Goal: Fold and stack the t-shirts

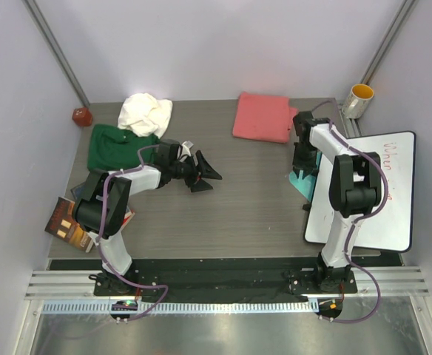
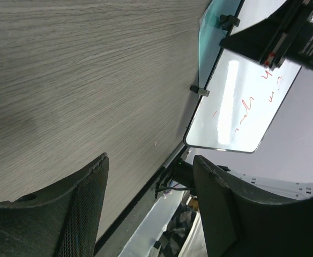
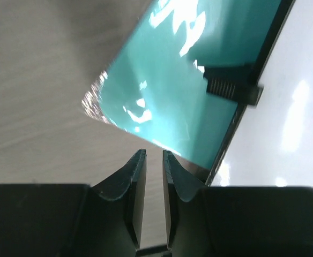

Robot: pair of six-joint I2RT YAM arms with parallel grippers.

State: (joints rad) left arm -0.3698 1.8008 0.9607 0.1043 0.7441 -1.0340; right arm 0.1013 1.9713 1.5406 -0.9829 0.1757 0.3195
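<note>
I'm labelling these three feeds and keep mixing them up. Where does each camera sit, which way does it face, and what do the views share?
Top external: above and behind the bases, looking down on the table; the left arm and right arm show whole.
Left wrist: on the left arm, looking across the table toward the whiteboard; the left gripper, partly open, frames the bottom.
Right wrist: on the right arm, looking down at the teal sheet; the right gripper stands slightly apart, empty.
Shared: all three show whiteboard and teal sheet.
</note>
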